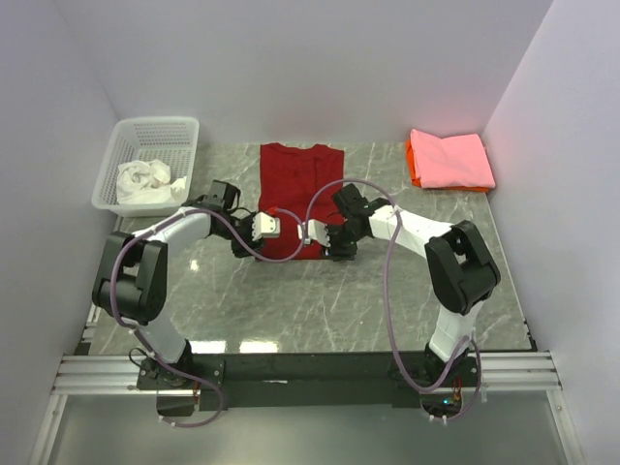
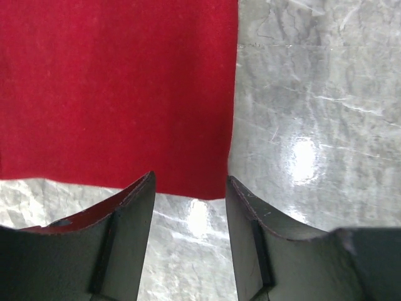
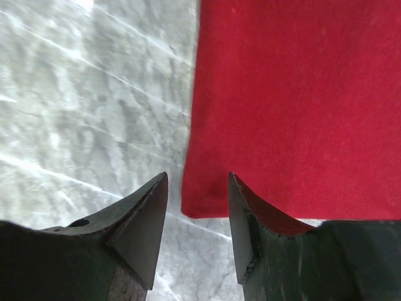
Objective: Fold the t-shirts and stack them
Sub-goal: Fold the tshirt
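A: Where is the deep red soft cloth t-shirt (image 1: 295,194)?
B: Flat on the grey marble counter (image 1: 387,291), a long rectangle.
A: The tools?
B: Left tool (image 2: 189,177) and right tool (image 3: 198,177) at its near corners, jaws apart, holding nothing.

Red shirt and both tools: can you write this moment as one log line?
red t-shirt: lying flat | left tool: open, at near edge | right tool: open, at near edge
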